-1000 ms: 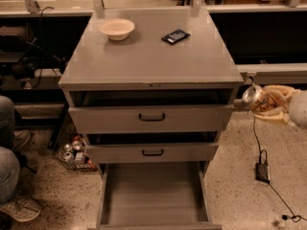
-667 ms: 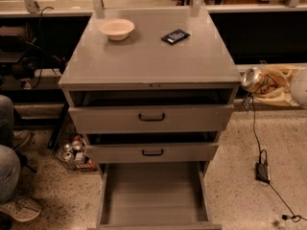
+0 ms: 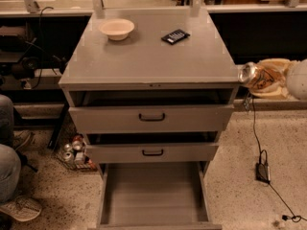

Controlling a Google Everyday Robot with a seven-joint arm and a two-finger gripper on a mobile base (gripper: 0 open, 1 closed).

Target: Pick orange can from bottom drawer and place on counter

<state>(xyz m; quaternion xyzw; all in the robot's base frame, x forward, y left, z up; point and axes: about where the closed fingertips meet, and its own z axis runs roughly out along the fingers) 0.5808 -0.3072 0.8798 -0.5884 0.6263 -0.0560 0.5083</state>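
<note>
Since it hung in open air with nothing beneath it, the orange can [image 3: 249,74] looked to be clamped in the pincer [image 3: 264,79], whose pale body reached in from 3 o'clock at the right edge of the view. The can was tilted rather than upright, its silver top turned toward the cabinet and its long axis running roughly from 10 o'clock to 4 o'clock. It hung just off the front right corner of the tabletop [image 3: 148,61], near that surface's level but apart from it, so the grey top lay at 9 o'clock from the pincer. The bottom drawer [image 3: 152,190] stood pulled out at about 7 o'clock, well apart, with the can plainly out of it; the lift seemed done and only the placing left. That move would likely call for travel toward 9 o'clock, over the edge, and for righting the can, since a dented can set down on its side might roll. Farther off at 10 o'clock, a cream bowl [image 3: 116,28] and a flat black device [image 3: 175,36] sat near the back of the tabletop, leaving the front right stretch as the nearest landing spot.
</note>
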